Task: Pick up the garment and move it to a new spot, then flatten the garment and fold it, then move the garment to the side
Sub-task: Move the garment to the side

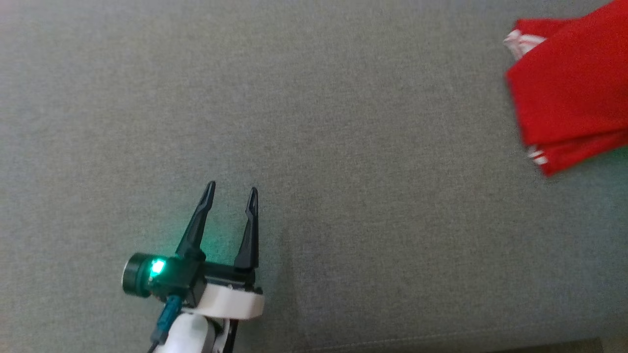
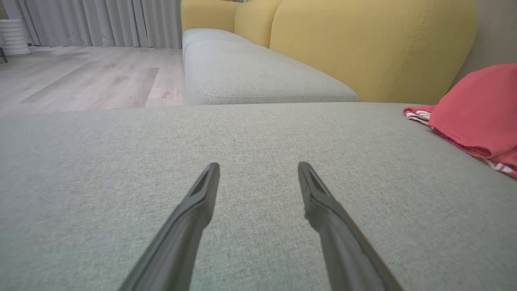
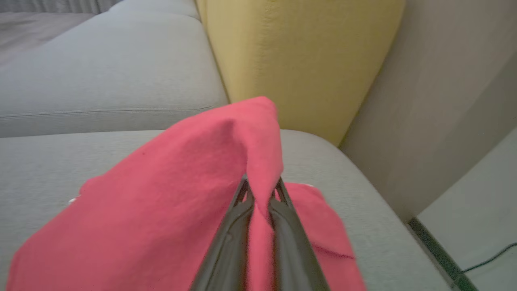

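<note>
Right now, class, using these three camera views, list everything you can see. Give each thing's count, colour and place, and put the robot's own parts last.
garment: one, red with white-striped trim, at the right end of the nearest seat.
seat cushions: three, grey, in a row.
back cushions: three, yellow, behind the seats.
floor: one, pale wood, beyond the sofa.
curtains: one set, grey, far end of the room.
cable: one, dark, on the floor past the sofa's end.
left pincer: one, dark, open over bare cushion.
right pincer: one, dark, shut on a raised fold of the garment.
</note>
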{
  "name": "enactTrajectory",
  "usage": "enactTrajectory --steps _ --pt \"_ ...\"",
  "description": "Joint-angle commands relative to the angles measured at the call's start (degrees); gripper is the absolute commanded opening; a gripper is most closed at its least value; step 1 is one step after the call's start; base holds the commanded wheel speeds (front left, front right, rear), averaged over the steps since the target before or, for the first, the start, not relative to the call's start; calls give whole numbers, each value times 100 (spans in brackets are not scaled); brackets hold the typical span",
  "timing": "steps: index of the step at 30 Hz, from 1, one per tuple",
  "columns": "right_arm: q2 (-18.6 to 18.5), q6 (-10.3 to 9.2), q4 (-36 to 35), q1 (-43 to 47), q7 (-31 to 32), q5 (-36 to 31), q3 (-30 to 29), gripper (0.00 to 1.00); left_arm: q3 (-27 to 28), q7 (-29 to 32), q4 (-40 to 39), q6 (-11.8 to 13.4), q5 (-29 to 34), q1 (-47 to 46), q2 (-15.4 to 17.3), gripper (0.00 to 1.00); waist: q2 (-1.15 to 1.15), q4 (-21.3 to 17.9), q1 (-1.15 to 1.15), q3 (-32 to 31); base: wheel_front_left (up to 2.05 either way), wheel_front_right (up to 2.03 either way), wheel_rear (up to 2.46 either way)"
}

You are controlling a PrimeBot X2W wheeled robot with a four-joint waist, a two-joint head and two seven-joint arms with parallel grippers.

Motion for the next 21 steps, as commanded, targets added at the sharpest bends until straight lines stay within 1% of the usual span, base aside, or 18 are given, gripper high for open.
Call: enactTrajectory --steps 1,2,3,4,7,8,10,13,14,15,19,21 --pt "-322 37 -37 -142 -73 -42 -44 0 142 -46 -162 -18 19 -186 -20 100 0 -76 -1 222 0 0 0" --pt "-408 37 24 -180 -74 -42 -106 4 151 -46 -149 -17 37 -225 -21 100 0 -59 -1 255 0 0 0" --pt "-478 37 96 -209 -74 -67 -150 37 164 -46 -135 -16 52 -255 -21 100 0 -33 -1 272 0 0 0" --pt "-532 37 170 -234 -75 -109 -189 100 179 -46 -130 -11 54 -282 -21 100 0 2 -1 275 0 0 0" --pt "-539 37 320 -220 -77 -247 -277 100 154 -46 -58 -129 -271 -273 -21 100 0 126 -1 145 0 0 0" --pt "-487 37 243 -129 -78 -448 -407 100 176 -46 -32 -144 -498 -266 -21 100 0 203 -1 -66 0 0 0" --pt "-296 37 72 127 -79 -681 -621 100 163 -46 25 -134 -613 -218 -21 100 0 273 -1 -393 0 0 0" --pt "280 37 -330 755 -80 -980 -978 100 113 -46 158 -150 -731 -132 -21 100 0 386 -1 -928 0 0 0" --pt "280 37 -330 755 -80 -980 -978 100 113 -46 158 -150 -731 -132 -21 100 0 386 -1 -928 0 0 0" --pt "508 37 -523 996 -80 -1087 -1068 100 117 -46 195 -136 -743 -119 -21 100 0 420 -1 -1090 0 0 0" --pt "1480 37 -1518 2144 -80 -1489 -1244 100 171 -46 371 3 -793 94 -21 100 0 480 -1 -1785 0 0 0" --pt "1853 37 -2122 2732 -80 -1609 -1196 100 172 -46 412 59 -791 242 -21 100 0 508 -1 -2004 0 0 0"
